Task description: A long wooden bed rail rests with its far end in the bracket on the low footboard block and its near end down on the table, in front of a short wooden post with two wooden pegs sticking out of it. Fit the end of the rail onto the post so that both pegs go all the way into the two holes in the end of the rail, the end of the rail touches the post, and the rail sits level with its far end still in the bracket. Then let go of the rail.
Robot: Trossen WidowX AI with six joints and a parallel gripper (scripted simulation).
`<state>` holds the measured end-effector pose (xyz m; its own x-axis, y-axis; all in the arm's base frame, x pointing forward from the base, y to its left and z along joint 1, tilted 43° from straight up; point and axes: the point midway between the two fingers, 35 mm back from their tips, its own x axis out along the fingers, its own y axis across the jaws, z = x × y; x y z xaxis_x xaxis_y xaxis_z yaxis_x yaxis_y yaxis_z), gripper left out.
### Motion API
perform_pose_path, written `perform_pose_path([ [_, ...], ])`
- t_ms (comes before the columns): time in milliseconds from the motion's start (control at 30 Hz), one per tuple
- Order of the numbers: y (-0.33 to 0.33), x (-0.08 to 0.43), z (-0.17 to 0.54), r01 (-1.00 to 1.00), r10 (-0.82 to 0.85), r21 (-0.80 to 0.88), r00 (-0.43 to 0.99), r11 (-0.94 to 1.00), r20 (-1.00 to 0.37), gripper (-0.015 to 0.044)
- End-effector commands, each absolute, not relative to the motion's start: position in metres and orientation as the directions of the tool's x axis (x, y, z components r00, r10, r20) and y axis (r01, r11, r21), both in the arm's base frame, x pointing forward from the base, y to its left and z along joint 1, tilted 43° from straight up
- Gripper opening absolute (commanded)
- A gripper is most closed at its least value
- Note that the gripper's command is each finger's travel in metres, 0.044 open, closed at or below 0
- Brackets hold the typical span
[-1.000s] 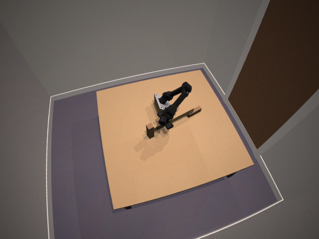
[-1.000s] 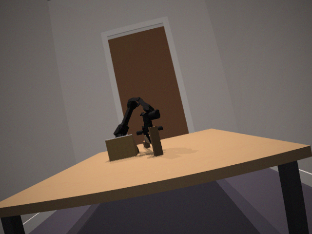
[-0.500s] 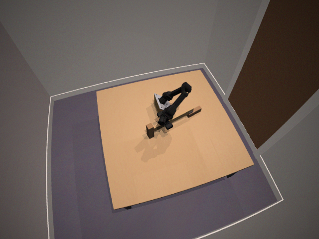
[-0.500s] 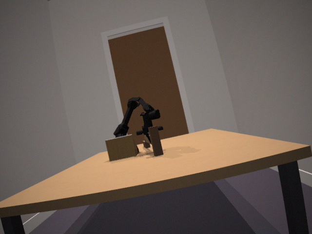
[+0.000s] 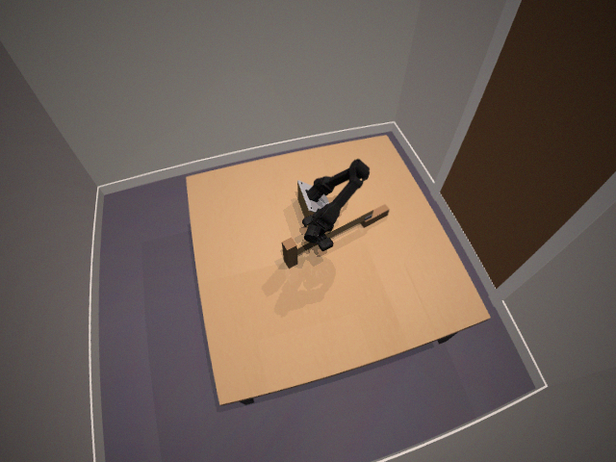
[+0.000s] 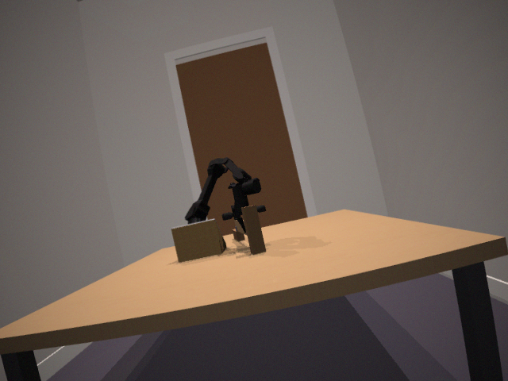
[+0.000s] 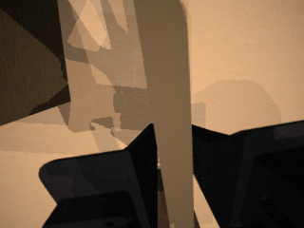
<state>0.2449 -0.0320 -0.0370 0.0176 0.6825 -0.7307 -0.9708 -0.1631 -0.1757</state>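
Observation:
The long wooden rail [image 5: 350,226] [image 7: 166,85] runs from the footboard block [image 5: 380,213] [image 6: 238,235] at the right towards the short post [image 5: 289,253] [image 6: 253,229] at the left. My gripper [image 5: 318,240] [image 6: 239,221] [image 7: 163,126] is shut on the rail near its post end, one finger on each side. The rail's end lies close to the post. The pegs and holes are hidden, so I cannot tell whether they are engaged. In the exterior view the post hides the rail.
The arm's base stands on a brown block with a grey top [image 5: 309,196] [image 6: 198,244] just behind the rail. A dark block face [image 7: 26,71] fills the upper left of the wrist view. The table [image 5: 347,322] [image 6: 328,262] extends wide around.

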Motion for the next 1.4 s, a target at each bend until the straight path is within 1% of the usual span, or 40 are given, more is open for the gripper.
perform_pose_path([
  [0,-0.0355,0.2472,-0.0372,-0.970,0.680,-0.182,0.026,-0.159,-0.733,0.0000],
  [1267,-0.0426,0.2495,-0.0433,-0.970,0.679,-0.182,0.026,-0.159,-0.733,0.0000],
  [1367,-0.0392,0.2473,-0.0433,-0.971,0.682,-0.176,0.017,-0.163,-0.731,0.0079],
])
